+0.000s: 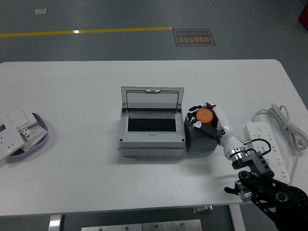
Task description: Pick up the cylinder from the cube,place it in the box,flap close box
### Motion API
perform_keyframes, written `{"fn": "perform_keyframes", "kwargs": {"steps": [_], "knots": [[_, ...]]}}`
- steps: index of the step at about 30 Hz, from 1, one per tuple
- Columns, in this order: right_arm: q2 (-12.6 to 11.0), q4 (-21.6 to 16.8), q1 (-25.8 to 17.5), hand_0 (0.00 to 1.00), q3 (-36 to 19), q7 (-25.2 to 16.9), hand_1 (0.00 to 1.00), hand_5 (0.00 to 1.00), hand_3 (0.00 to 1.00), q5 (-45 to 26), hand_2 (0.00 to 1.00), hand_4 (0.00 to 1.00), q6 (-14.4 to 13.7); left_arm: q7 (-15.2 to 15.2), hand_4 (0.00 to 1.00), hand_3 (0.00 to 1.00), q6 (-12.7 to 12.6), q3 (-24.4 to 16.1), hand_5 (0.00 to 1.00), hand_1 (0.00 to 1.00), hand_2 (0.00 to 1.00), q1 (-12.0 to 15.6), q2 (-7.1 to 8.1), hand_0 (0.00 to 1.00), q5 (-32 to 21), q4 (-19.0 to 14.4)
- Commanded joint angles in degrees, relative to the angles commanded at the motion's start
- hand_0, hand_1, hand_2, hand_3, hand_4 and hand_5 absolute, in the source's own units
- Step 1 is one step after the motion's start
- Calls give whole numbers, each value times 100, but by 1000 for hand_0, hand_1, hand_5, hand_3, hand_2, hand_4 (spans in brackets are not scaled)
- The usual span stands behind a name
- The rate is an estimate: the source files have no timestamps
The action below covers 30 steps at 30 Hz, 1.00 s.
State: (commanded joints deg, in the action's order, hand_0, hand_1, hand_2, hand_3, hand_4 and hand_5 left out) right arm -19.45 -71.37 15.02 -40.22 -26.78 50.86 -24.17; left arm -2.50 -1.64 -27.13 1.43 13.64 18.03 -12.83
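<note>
On the white table sit one open box, one black cube and one orange cylinder, pinched by the right hand.

Floor sign has txt, too blurry to read.

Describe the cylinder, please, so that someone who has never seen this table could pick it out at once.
Start at the grey box with its clear lid up, in the middle of the white table. Right beside it stands a black cube, and the orange cylinder sits on top, with the right hand curled around it. It is the only orange thing on the table.
</note>
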Motion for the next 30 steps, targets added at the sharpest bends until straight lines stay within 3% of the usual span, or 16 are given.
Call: {"fn": "perform_keyframes", "kwargs": {"steps": [3,4,7,9,10,14,16,21,22,27,28,30], "knots": [[-2,-9,6,448,2,-6,453,2,381,-3,382,88,-25,0,701,639,-1,2,214,629,625,0,0,593,-3,1],[-4,-15,10,377,5,-21,405,2,288,-17,347,2,-49,0,702,639,-1,0,214,629,625,0,0,592,0,1],[-9,-59,12,377,4,-74,405,2,288,-52,347,2,-109,1,702,639,-1,-4,214,629,625,1,-3,592,2,0],[-14,-180,16,377,-7,-122,405,2,288,-54,347,2,-186,0,702,639,-1,2,214,629,625,5,-6,592,-3,1],[-15,-228,20,315,-11,-130,357,2,222,-45,301,2,-212,0,701,639,-1,4,215,628,625,7,-7,592,-5,2],[-2,-598,124,315,31,83,357,2,222,254,301,2,-369,-1,701,639,-1,15,215,628,625,16,-11,592,-12,5],[44,-757,264,275,171,314,300,2,203,516,258,2,-424,-1,701,640,-2,19,214,629,625,18,-11,592,-14,6],[274,-884,758,275,547,1097,300,2,203,1388,258,2,-313,-1,701,640,-2,27,214,629,625,14,-11,592,-16,4],[340,-880,873,129,610,1316,188,2,192,1615,218,2,-212,-1,699,640,-1,33,212,628,625,11,-10,593,-18,4],[676,-814,1434,129,859,2399,188,2,192,2699,218,2,332,-2,699,640,-2,66,212,628,625,1,1,593,-35,4],[743,-804,1536,55,884,2640,164,2,182,2939,219,2,448,-2,699,639,-2,73,212,628,625,0,3,592,-41,4],[860,-785,1700,55,928,3053,164,2,182,3355,219,2,674,-4,699,639,-2,86,212,628,625,1,8,592,-46,4]]}}
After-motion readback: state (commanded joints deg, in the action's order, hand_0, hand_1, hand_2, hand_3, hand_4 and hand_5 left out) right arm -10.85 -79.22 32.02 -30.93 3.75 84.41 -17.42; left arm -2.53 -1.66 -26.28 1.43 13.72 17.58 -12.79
